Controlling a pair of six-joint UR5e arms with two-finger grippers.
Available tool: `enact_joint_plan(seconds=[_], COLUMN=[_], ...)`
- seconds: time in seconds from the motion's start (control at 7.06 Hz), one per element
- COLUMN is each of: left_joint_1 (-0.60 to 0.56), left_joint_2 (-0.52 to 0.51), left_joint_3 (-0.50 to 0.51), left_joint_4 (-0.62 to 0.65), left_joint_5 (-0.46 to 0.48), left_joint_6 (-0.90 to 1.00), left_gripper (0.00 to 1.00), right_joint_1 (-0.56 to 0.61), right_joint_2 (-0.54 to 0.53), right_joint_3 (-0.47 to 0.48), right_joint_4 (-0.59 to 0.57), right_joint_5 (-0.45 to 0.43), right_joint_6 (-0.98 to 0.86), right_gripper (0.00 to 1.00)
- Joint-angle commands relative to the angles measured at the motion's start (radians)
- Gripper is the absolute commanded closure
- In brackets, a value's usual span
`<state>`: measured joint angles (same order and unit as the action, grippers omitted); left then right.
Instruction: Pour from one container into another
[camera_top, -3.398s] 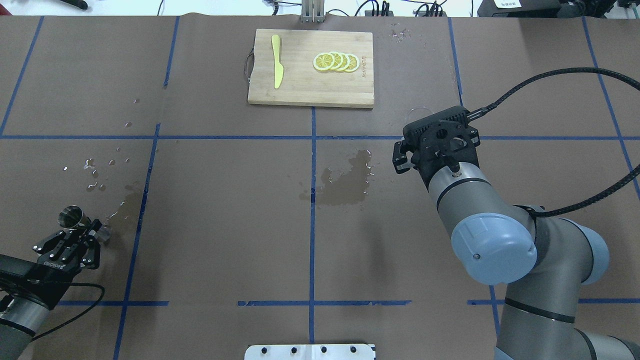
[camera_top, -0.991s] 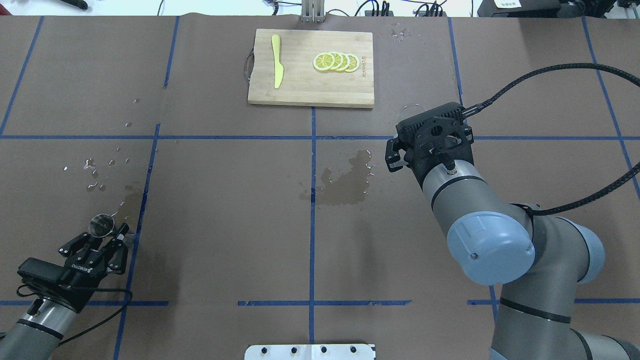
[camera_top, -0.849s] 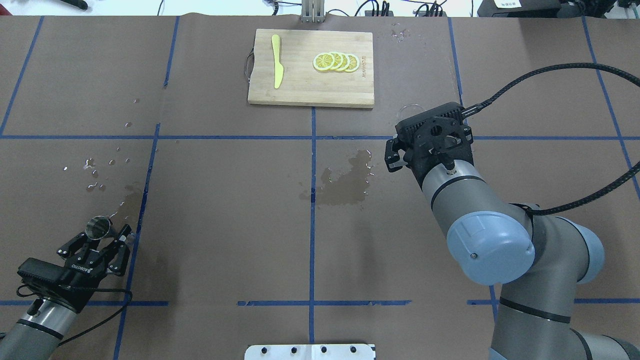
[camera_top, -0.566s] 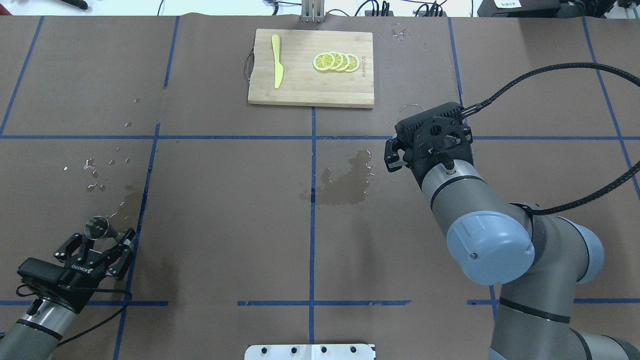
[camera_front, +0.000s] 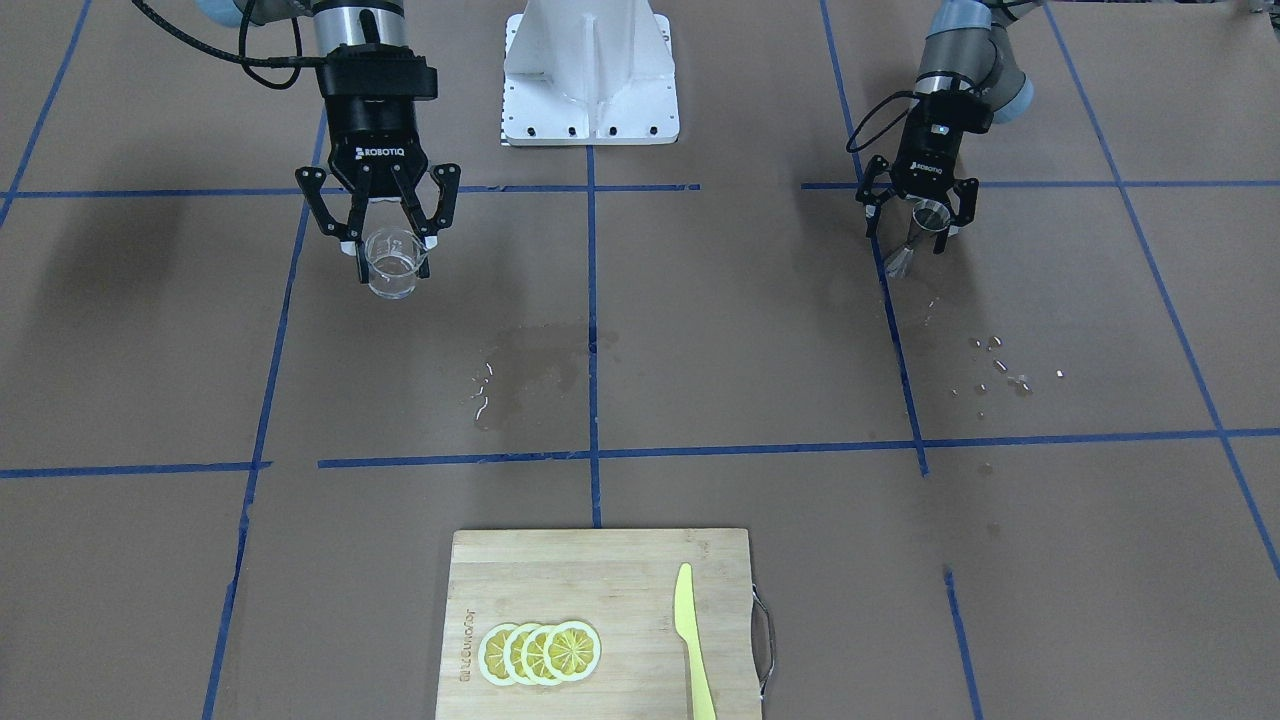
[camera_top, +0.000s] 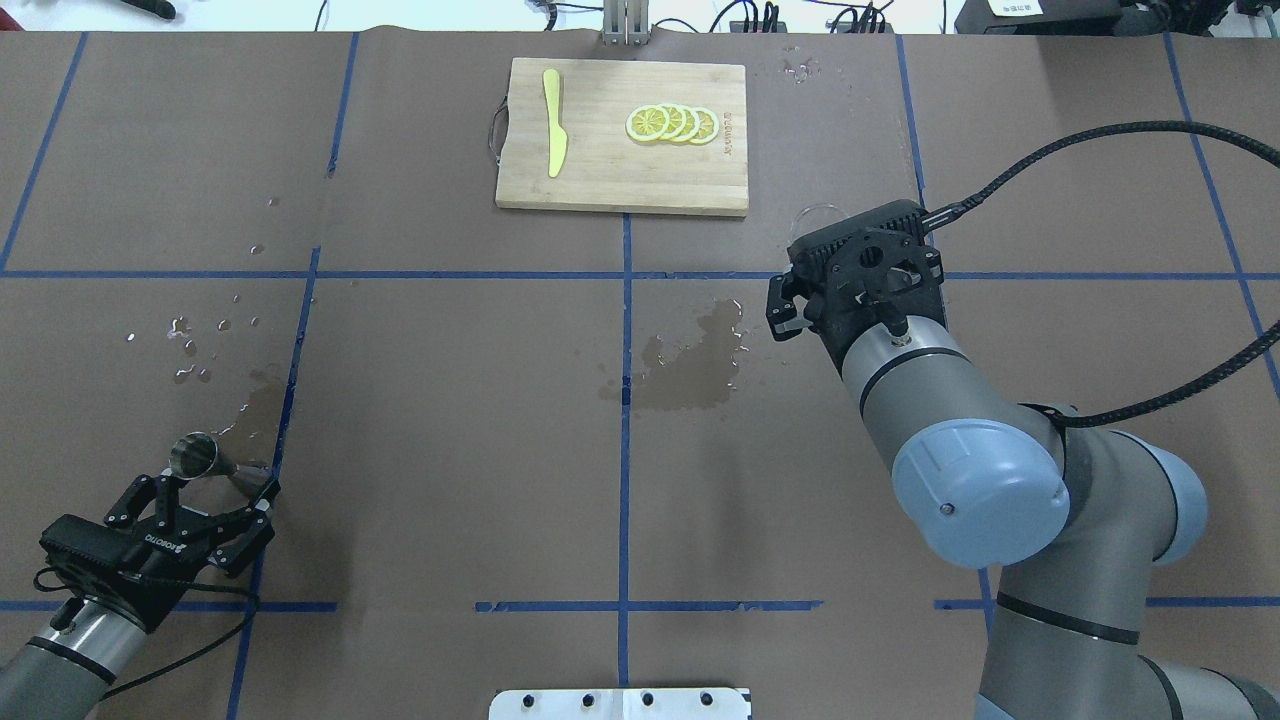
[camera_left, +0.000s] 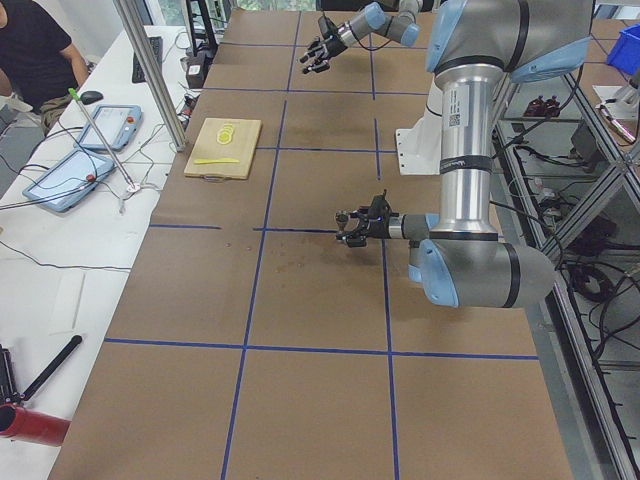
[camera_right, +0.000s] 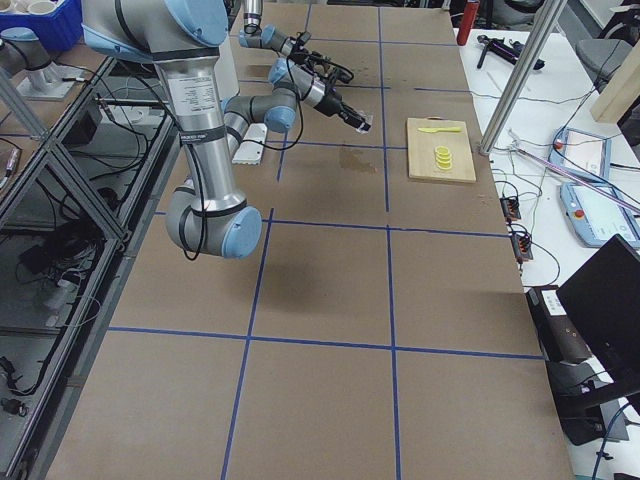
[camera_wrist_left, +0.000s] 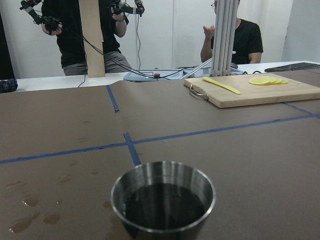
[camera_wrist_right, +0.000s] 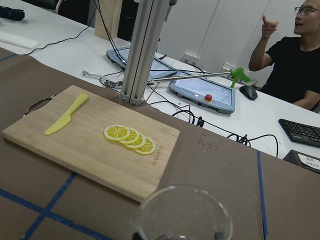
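Left gripper (camera_top: 218, 486) wide open, jigger (camera_top: 195, 456) between its jaws
Right gripper (camera_front: 392, 247) clamps the glass beaker (camera_front: 392, 272); close the left one squarely on the jigger's waist, level.

shiny metal cup (camera_wrist_left: 163, 200), clr glossy beaker (camera_front: 391, 265), matt wood brd (camera_top: 600, 170)

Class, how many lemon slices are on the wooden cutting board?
4 lemon slices, all on the cutting board, overlapping in one row beside the yellow knife. The slice nearest the knife lies uppermost; the other three are partly covered. Another could be hidden beneath.
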<state>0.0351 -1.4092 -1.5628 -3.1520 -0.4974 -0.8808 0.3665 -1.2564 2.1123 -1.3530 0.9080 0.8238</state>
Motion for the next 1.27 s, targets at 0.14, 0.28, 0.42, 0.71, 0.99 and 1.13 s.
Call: enact_joint_plan(seconds=[0.14, 0.28, 0.42, 0.71, 0.99, 1.13], left_joint_1=[-0.001, -0.003, -0.004, -0.015, -0.065, -0.114], left_joint_2=[0.094, 0.137, 0.197, 0.298, 0.361, 0.363], left_joint_3=[-0.086, -0.107, -0.141, -0.172, -0.161, -0.128], left_joint_4=[0.007, 0.007, 0.007, 0.007, 0.007, 0.006], left_joint_5=[-0.144, -0.186, -0.252, -0.393, -0.511, -0.550], left_joint_6=[0.002, 0.006, 0.041, 0.096, 0.105, 0.108], left_gripper=[0.01, 0.01, 0.01, 0.01, 0.01, 0.01], right_joint_1=[0.000, 0.000, 0.000, 0.002, 0.003, 0.003], right_joint_2=[0.000, 0.000, 0.000, -0.001, -0.003, -0.003], right_joint_3=[0.002, 0.002, 0.002, 0.002, 0.002, 0.002], right_joint_4=[0.000, 0.000, 0.000, 0.000, 0.000, 0.002], right_joint_5=[0.002, 0.002, 0.002, 0.003, 0.003, 0.003], right_joint_6=[0.000, 0.000, 0.000, 0.000, 0.000, 0.008], right_gripper=[1.00, 1.00, 1.00, 1.00, 1.00, 1.00])
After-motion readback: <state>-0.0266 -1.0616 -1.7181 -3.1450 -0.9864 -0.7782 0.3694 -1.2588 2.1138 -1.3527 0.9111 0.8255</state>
